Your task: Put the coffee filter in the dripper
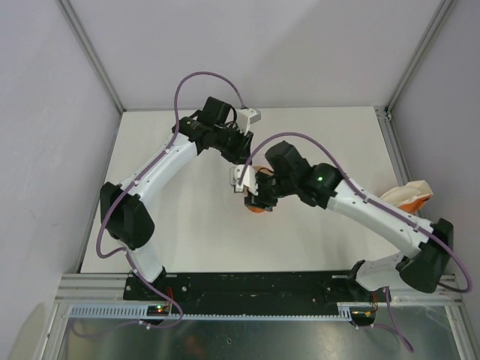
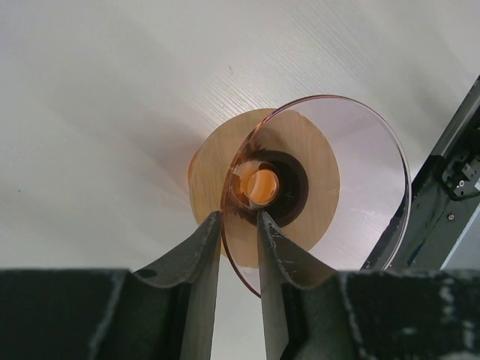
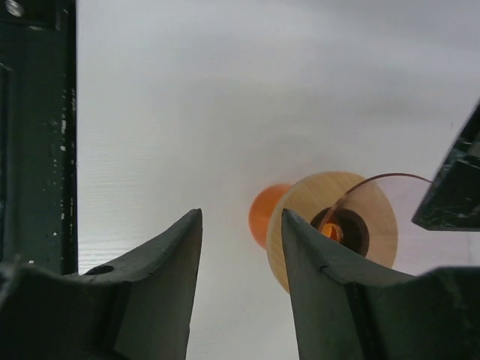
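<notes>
The dripper (image 2: pixel 322 172), a translucent orange funnel with a wooden collar, hangs in the air above the table's middle (image 1: pixel 259 207). My left gripper (image 2: pixel 238 217) holds it by its rim, one finger inside the cone and one outside. Beside the dripper (image 3: pixel 315 217) my right gripper (image 3: pixel 241 217) is open with nothing between its fingers; the dripper's collar shows just behind the right finger. In the top view both grippers crowd over the dripper and hide most of it. The coffee filter is not in view.
A white-and-orange packet (image 1: pixel 409 196) lies at the table's right edge, partly under the right arm. A black part of the right arm (image 2: pixel 442 187) stands close to the dripper's right side. Grey walls enclose the table on three sides.
</notes>
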Tool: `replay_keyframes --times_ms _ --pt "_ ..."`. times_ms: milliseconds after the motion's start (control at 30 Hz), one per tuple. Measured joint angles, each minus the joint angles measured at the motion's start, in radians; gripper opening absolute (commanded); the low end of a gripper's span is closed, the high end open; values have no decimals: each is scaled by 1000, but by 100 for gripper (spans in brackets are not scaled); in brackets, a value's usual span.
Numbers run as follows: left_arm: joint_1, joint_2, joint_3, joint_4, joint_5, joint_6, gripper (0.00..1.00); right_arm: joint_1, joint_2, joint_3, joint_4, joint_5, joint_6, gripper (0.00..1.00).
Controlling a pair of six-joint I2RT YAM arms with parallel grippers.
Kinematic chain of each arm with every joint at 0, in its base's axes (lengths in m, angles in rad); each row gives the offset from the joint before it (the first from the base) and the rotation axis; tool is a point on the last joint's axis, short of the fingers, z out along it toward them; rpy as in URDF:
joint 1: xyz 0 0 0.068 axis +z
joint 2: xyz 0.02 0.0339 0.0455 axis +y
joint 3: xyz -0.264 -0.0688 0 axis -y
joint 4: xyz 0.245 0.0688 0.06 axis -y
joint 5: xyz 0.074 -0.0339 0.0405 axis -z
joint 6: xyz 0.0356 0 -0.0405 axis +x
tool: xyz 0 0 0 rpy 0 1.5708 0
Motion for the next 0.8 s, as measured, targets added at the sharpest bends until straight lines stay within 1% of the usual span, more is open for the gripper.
replay_keyframes --times_ms 67,200,400,467,600,700,800 --pt "0 0 3 -2 -1 0 29 -18 -40 0 -11 -77 -16 56" --pt "0 1 20 -7 -2 -1 27 -56 -98 0 -16 -114 -40 59" --pt "0 26 52 -6 4 -4 27 -83 -61 0 -23 -50 -76 59" --pt "-1 34 53 -6 6 -5 27 -88 -31 0 -30 -20 -84 57" --pt "-3 43 53 -6 10 -6 27 -92 13 -1 -43 20 -93 48" --pt "-5 44 53 -6 11 -8 25 -93 30 -1 -53 36 -97 36" --pt "-5 45 52 -6 10 -8 23 -94 43 -1 -57 44 -112 26"
